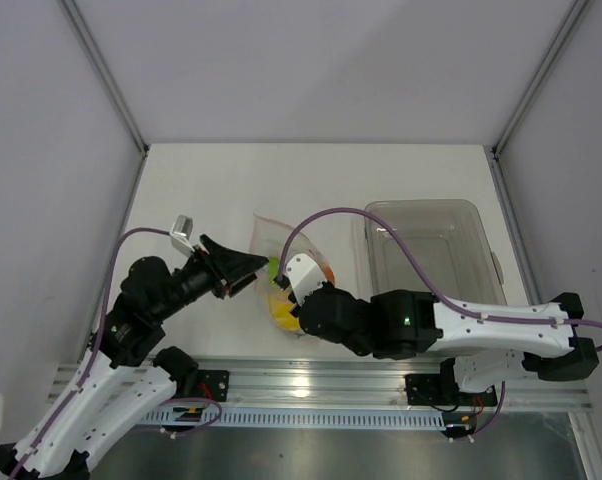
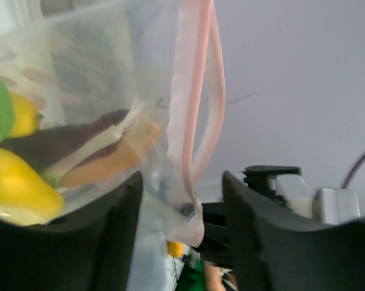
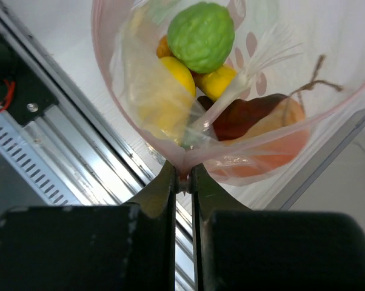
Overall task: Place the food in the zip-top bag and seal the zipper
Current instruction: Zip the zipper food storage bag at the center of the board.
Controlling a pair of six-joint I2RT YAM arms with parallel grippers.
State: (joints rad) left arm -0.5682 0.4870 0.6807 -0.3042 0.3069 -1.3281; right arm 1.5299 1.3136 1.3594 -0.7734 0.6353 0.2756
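Observation:
The zip-top bag hangs lifted from my right gripper, above the table's near middle. The food is inside it: a green round fruit, yellow lemon-like fruits, a reddish-brown curved piece and an orange chunk. My right gripper is shut on one end of the pink zipper. My left gripper is open. The bag hangs beyond its fingers, and the zipper's two pink strips stand apart there. In the top view the left gripper is at the bag's left side and the right gripper at its near side.
A rigid clear rectangular bin stands to the right of the bag, behind the right arm. A metal rail runs along the table's near edge under the bag. White walls close in the table on three sides.

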